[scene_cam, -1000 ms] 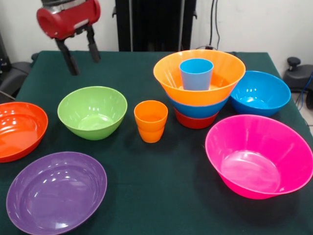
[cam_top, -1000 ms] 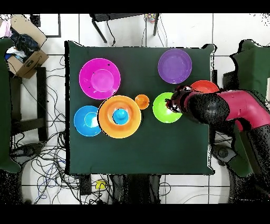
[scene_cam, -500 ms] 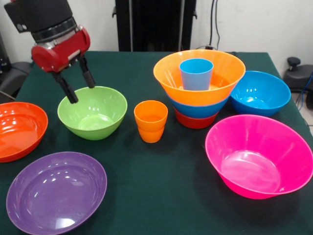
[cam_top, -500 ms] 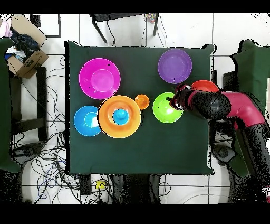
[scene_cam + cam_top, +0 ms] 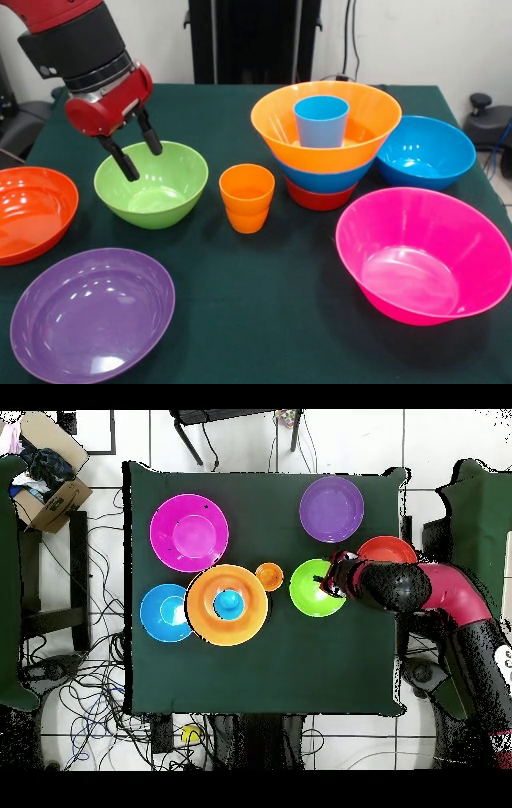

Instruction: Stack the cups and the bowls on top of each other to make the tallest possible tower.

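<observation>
Fingers [image 5: 126, 162] of the gripper [image 5: 138, 154] are spread, both over the hollow of the green bowl [image 5: 152, 185], near its far-left rim; whether either touches the rim cannot be told. Nothing is pinched. The green bowl sits upright, mouth up, left of centre on the table [image 5: 280, 288]. Just beside it stand the orange cups [image 5: 247, 197], nested, mouth up. Beyond them rises the tower [image 5: 324, 144]: a red-orange bowl at the bottom, a blue one, a wide orange bowl, and a light blue cup [image 5: 321, 120] standing upright inside, its axis vertical. A blue bowl [image 5: 426, 152] is just beside the tower. A pink bowl [image 5: 424, 256], a purple bowl [image 5: 92, 314] and a red-orange bowl [image 5: 32, 212] lie apart, all mouth up.
</observation>
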Robot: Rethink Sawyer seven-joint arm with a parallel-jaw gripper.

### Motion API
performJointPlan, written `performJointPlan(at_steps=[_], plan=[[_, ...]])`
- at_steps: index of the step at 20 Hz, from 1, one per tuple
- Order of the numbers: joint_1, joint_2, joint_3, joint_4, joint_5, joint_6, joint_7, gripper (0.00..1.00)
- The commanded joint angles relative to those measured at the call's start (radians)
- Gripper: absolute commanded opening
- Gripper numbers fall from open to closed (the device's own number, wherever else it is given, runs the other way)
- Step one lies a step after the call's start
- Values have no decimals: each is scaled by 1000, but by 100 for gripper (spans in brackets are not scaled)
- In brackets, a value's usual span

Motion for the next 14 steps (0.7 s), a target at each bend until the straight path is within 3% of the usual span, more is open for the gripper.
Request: performJointPlan(at_steps=[1,4,5,14], plan=[[48,-21,-94,-26,-56,122,-262,100],[51,-64,-79,8,-39,133,-237,100],[27,-38,-97,-15,-53,134,-279,100],[18,-55,-100,13,-48,142,-264,100]])
